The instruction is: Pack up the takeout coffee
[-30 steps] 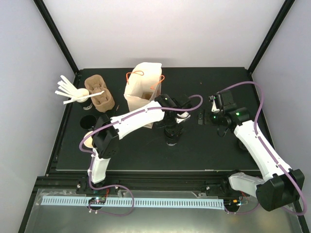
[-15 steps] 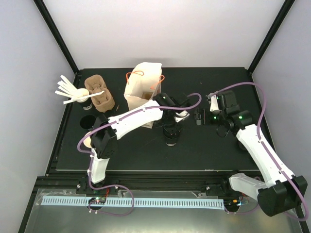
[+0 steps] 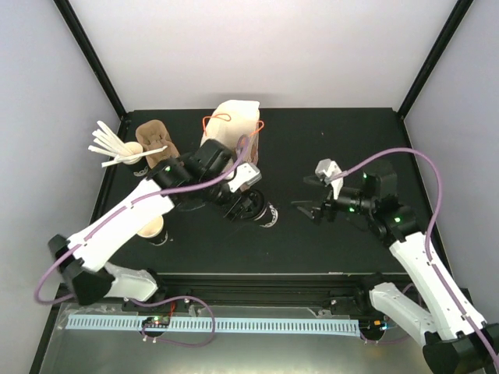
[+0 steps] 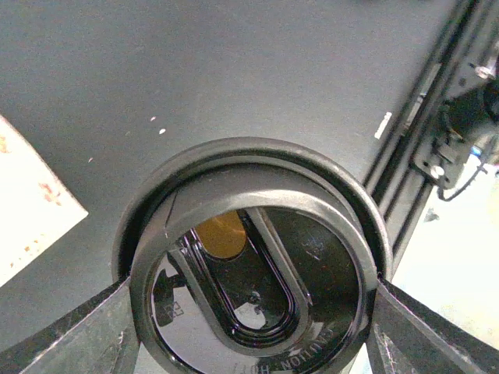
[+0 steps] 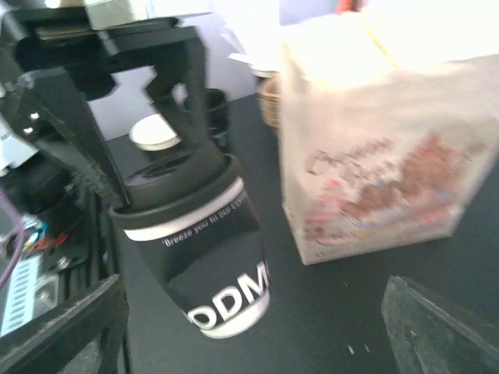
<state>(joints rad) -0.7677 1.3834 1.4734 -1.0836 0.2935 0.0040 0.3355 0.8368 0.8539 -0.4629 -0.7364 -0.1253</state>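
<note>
Item: one lidded cup (image 3: 263, 213), tilted, just beside the bag (image 3: 231, 128). My left gripper (image 3: 248, 206) clamps it at the lid (image 4: 249, 290). My right gripper (image 3: 311, 210) stands wide, empty, near the cup's base.

The left arm (image 3: 125, 222) reaches from the near left corner slantwise toward the middle of the surface, with its wrist bent down and to the right. The left hand (image 3: 251, 204) grips a cup (image 3: 265, 215) by the lid, one finger pressed on each side of the rim. The right arm (image 3: 417, 261) rises from the near right corner, elbow bent and forearm pointing left. The right hand (image 3: 306, 193) hangs right of the middle, fingers spread wide and holding nothing, apart from the left hand.
</note>
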